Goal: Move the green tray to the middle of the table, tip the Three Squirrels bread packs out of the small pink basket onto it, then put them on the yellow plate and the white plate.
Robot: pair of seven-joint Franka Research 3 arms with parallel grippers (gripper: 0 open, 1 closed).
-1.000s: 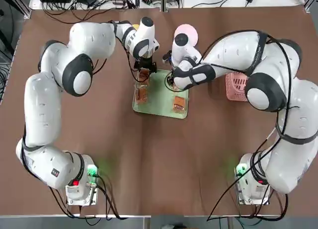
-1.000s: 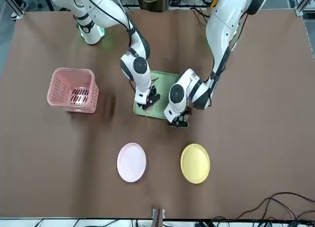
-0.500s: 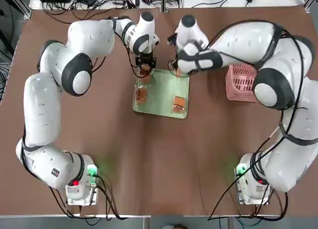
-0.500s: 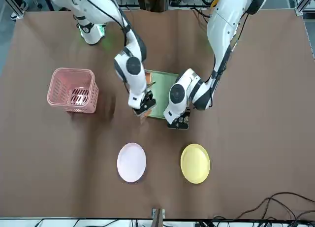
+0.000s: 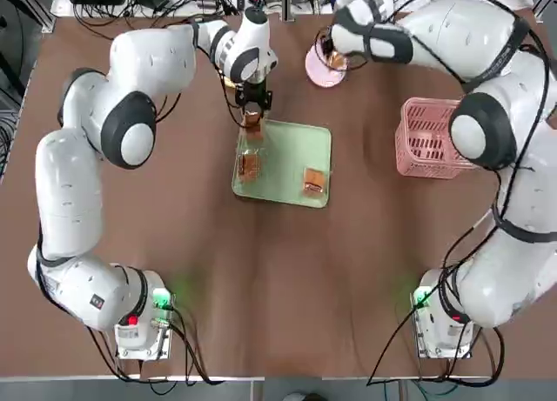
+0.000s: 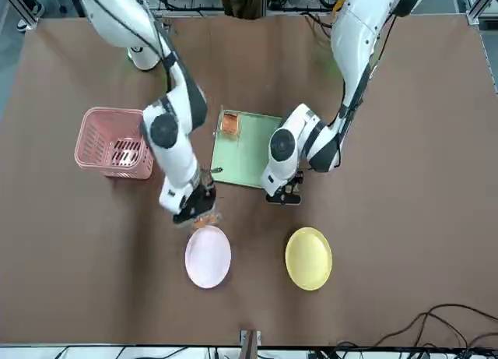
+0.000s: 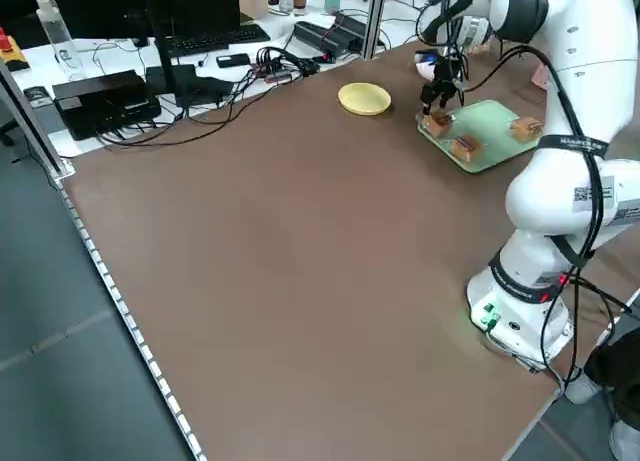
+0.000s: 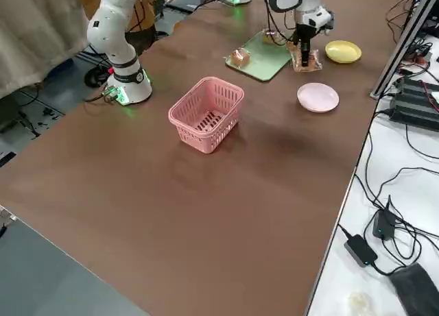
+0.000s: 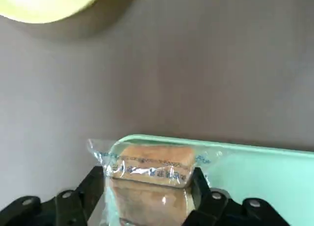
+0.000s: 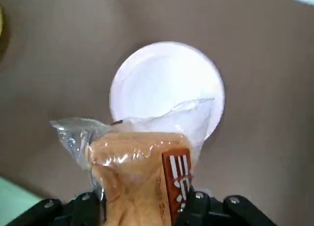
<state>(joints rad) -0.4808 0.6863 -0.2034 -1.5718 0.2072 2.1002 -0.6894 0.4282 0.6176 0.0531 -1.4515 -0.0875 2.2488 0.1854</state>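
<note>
Bread packs are split four ways: two lie on the green tray [image 5: 287,162] in the middle of the brown surface [image 5: 278,279], one [image 5: 248,164] by its left edge in the top view and one [image 5: 313,181] near its right edge, and each arm has one of the other two. The left gripper [image 5: 252,112] hangs at the tray's far left corner, its fingers [image 9: 93,187] partly closed on either side of a clear-wrapped pack [image 9: 149,167] pinched between them above the tray's rim. The right gripper [image 5: 331,60] is over the near edge of the white plate [image 10: 167,86], fingers [image 10: 196,199] clamped halfway on a pack [image 10: 137,172] that dangles between them above the plate. Beside it the yellow plate [image 6: 309,258] sits bare. Off to the robot's right stands the small pink basket [image 5: 428,138], upright.
</note>
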